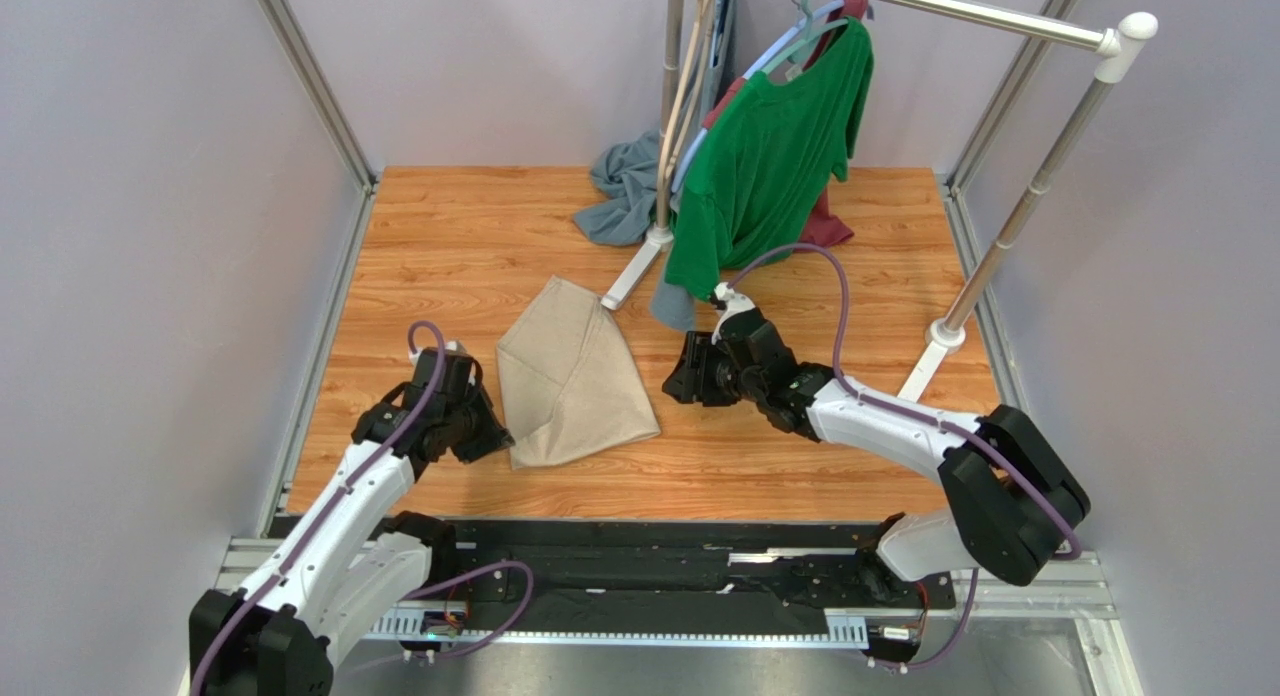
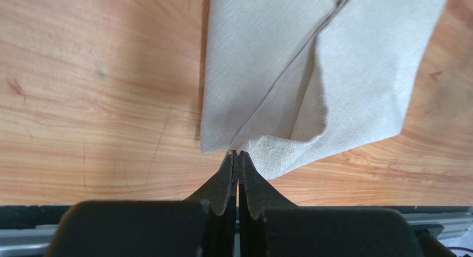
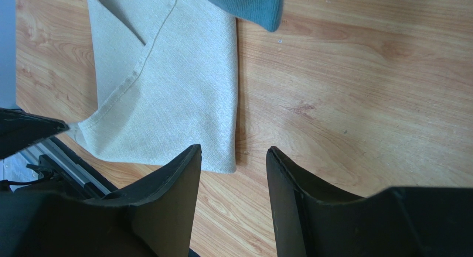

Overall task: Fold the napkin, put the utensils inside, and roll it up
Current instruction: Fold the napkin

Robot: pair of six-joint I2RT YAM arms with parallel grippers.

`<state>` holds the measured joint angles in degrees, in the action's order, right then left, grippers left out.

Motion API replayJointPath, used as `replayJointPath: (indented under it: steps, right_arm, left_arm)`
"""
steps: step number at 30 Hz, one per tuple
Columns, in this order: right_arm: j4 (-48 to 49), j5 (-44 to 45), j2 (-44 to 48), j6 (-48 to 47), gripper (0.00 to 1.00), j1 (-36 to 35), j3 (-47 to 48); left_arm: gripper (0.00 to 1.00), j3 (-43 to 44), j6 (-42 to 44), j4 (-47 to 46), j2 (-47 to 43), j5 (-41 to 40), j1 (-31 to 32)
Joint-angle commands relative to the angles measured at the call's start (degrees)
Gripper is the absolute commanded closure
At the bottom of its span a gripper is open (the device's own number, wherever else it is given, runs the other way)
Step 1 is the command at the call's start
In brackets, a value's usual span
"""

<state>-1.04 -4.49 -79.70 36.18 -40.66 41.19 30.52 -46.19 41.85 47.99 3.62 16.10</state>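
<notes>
Napkin (image 1: 576,381) lies between both arms — left gripper (image 2: 237,154) closed at its left edge, hold on cloth unconfirmed; right gripper (image 3: 233,152) open, empty, just beside.

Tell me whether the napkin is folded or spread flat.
Folded: the napkin lies doubled, one layer overlapping another along a diagonal edge.

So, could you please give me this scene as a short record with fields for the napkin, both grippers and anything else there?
napkin: beige, partly folded, lying on the wooden table between the arms
left gripper: shut, tips at a corner of the napkin; whether cloth is pinched, cannot tell
right gripper: open, empty, over bare wood beside the napkin's edge
fork: not visible in any view
other: green shirt on a hanger and grey-blue cloth at the far side
</notes>
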Motion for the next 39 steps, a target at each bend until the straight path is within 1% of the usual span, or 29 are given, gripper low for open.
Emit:
replayJointPath:
  steps: [1, 5, 10, 14, 15, 18, 20, 21, 22, 23, 24, 26, 29, 32, 36, 39]
  right_arm:
    - [3.41, -2.10, -1.42, 0.20, 0.50, 0.15, 1.09]
    - [3.41, -2.45, -2.21, 0.29, 0.50, 0.15, 0.82]
    - [4.20, -3.59, -2.65, 0.73, 0.50, 0.15, 0.56]
    - [6.04, -7.10, -3.97, -0.14, 0.50, -0.20, 1.78]
    - [6.31, -8.42, -4.14, -1.45, 0.50, -0.90, 2.14]
    - [8.32, -10.27, -3.97, -3.48, 0.50, -2.92, 3.19]
    - [11.65, -11.15, -2.92, -6.90, 0.50, -5.99, 3.20]
    - [12.46, -10.54, -2.57, -8.74, 0.50, -8.88, 3.28]
    - [13.33, -9.93, -2.13, -13.11, 0.50, -10.56, 3.11]
    - [14.39, -8.62, -2.12, -15.85, 0.50, -12.40, 3.28]
    - [14.40, -6.25, -2.39, -18.23, 0.49, -15.81, 3.63]
    - [15.88, -5.27, -3.78, -22.88, 0.49, -18.39, 4.43]
    - [19.66, -4.56, -6.68, -26.76, 0.48, -21.64, 4.95]
    - [19.41, -2.81, -10.02, -32.03, 0.47, -24.28, 7.84]
    - [18.18, -0.61, -14.51, -36.01, 0.47, -28.93, 11.63]
    - [16.86, 1.76, -17.84, -40.65, 0.47, -31.66, 14.61]
  left_arm:
    - [1.00, 2.79, 3.39, -2.56, -1.75, -2.64, 0.25]
    - [1.00, 3.23, 5.67, -3.17, -3.51, -3.53, 0.25]
    - [1.00, 2.53, 6.20, -4.58, -6.24, -5.72, 0.25]
    - [1.00, 2.61, 4.28, -3.27, -6.59, -5.99, 0.25]
    - [1.00, 2.79, 3.66, -1.26, -5.89, -5.56, 0.25]
    - [1.00, 2.53, 1.29, 0.95, -4.49, -5.03, 0.25]
    - [1.00, 2.00, 0.23, 1.13, -4.31, -5.02, 0.25]
    - [1.00, 2.00, -0.21, 1.83, -4.04, -5.63, 0.25]
    - [1.00, 2.00, -0.56, 2.18, -4.04, -5.73, 0.25]
    - [1.00, 2.00, -0.74, 2.45, -4.04, -5.55, 0.25]
    - [1.00, 2.00, -1.00, 2.71, -4.22, -5.12, 0.25]
    - [1.00, 2.35, -1.79, 3.59, -4.57, -5.37, 0.25]
    - [1.00, 2.79, -2.76, 4.91, -5.18, -5.46, 0.25]
    - [1.00, 2.61, -3.55, 5.53, -5.97, -5.11, 0.25]
    - [1.00, 2.44, -3.99, 5.44, -6.41, -4.15, 0.25]
    - [1.00, 2.35, -3.99, 5.61, -6.50, -4.06, 0.25]
